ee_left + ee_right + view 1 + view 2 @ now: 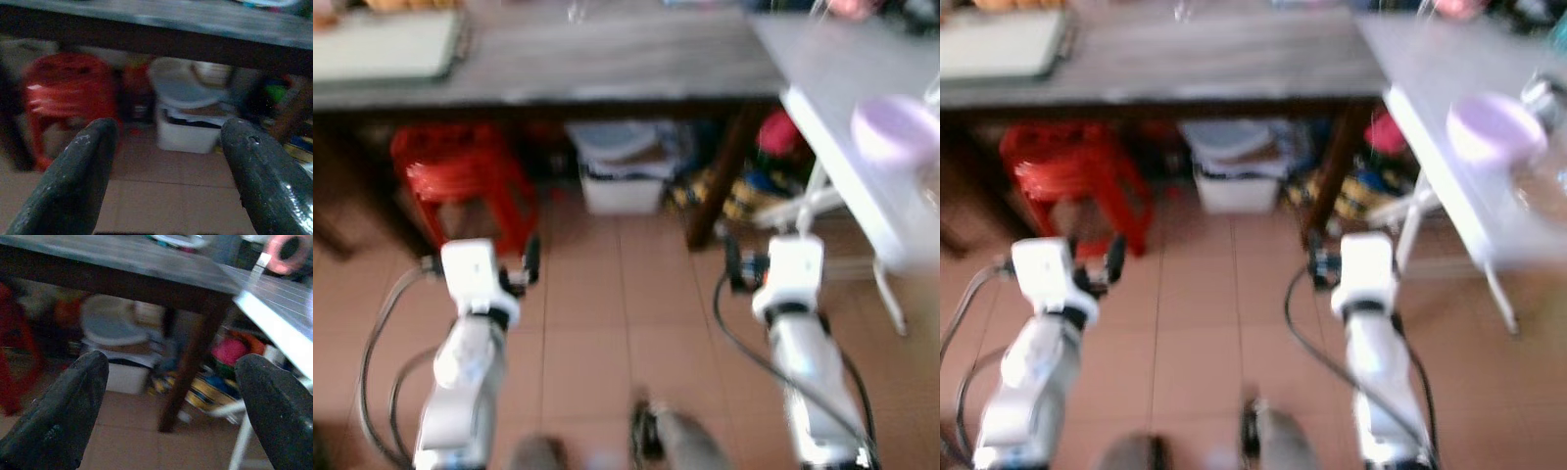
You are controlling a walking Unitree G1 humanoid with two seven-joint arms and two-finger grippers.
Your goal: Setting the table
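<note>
A dark wooden table (607, 59) stands ahead of me, with a pale tray (382, 44) on its far left. To the right stands a white folding table (832, 69) that carries a lilac bowl (893, 127). Both arms reach forward, low above the tiled floor and short of the tables. In the left wrist view my left gripper (169, 128) is open with nothing between its fingers, and it points under the wooden table. My right gripper (172, 361) is also open and holds nothing; it faces the wooden table's leg (188, 367). The head views are blurred.
Under the wooden table sit a red plastic stool (460, 176), a white lidded bin (622, 171) and colourful clutter (749, 191). A pink ring (288, 247) lies on the white table. The white table's legs (813, 201) stand close to my right arm. Tiled floor (607, 333) lies in front of me.
</note>
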